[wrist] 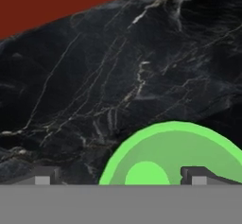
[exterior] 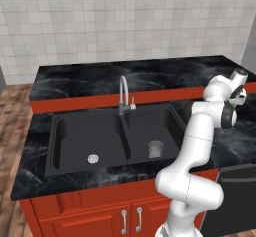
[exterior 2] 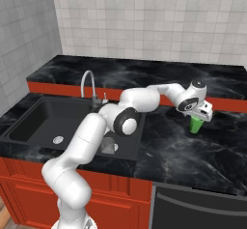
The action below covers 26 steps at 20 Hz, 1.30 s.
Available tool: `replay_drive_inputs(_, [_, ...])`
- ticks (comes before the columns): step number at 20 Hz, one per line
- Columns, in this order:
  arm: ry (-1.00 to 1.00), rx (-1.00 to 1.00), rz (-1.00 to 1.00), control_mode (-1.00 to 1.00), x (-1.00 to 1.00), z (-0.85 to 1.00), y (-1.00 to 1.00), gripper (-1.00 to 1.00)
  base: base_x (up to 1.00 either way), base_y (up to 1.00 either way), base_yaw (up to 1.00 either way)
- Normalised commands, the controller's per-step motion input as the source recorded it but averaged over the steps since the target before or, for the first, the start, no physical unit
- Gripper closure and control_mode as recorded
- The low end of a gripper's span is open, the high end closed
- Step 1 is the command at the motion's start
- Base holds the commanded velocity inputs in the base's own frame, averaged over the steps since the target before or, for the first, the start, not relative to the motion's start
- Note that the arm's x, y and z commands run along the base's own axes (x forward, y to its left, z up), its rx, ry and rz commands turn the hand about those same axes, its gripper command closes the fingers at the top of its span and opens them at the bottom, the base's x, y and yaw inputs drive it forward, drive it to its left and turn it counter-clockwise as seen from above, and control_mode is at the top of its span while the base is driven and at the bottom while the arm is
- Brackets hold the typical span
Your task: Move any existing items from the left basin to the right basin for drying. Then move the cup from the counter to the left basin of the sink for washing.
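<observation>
The bright green cup (exterior 2: pixel 196 125) stands upright on the black counter (exterior 2: pixel 178 148) to the right of the sink. My gripper (exterior 2: pixel 201 113) hangs just above it, open and holding nothing. In the hand view the cup (wrist: pixel 175 154) lies at the lower right. The gripper (wrist: pixel 119 177) straddles the cup's near rim, one fingertip (wrist: pixel 194 176) over its mouth and the other outside it. The grey tumbler (exterior: pixel 156 149) stands in the right basin (exterior: pixel 150 123). The left basin (exterior: pixel 75 133) holds nothing but its silver drain (exterior: pixel 93 158).
A silver gooseneck tap (exterior: pixel 123 93) rises behind the sink's divider. A raised counter ledge with a red front (exterior: pixel 95 103) runs behind the sink, below the tiled wall. A dark appliance front (exterior 2: pixel 193 208) sits under the counter on the right.
</observation>
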Motion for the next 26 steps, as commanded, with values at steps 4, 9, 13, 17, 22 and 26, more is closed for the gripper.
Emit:
replay_drive_inputs(4, [0.01, 0.0, 0.0, -1.0, 0.0, -0.12, 0.01, 1.0, 0.0, 0.0, 0.0])
replay_drive_inputs(9, [0.02, 0.0, 0.0, -1.0, 0.0, -0.01, 0.02, 1.0, 0.0, 0.0, 0.0])
replay_drive_inputs(13, [0.01, 0.0, 0.0, -1.0, 0.0, -0.02, 0.01, 1.0, 0.0, 0.0, 0.0])
replay_drive_inputs(17, [0.0, 0.0, 0.0, -1.0, -0.01, 0.0, 0.09, 1.0, 0.0, 0.0, 0.0])
replay_drive_inputs(22, [-0.01, 0.0, 0.0, -1.0, -0.11, 0.17, 0.3, 1.0, 0.0, 0.0, 0.0])
replay_drive_inputs(26, [0.0, -0.03, 0.0, -1.0, -0.08, 0.42, 0.45, 1.0, 0.0, 0.0, 0.0])
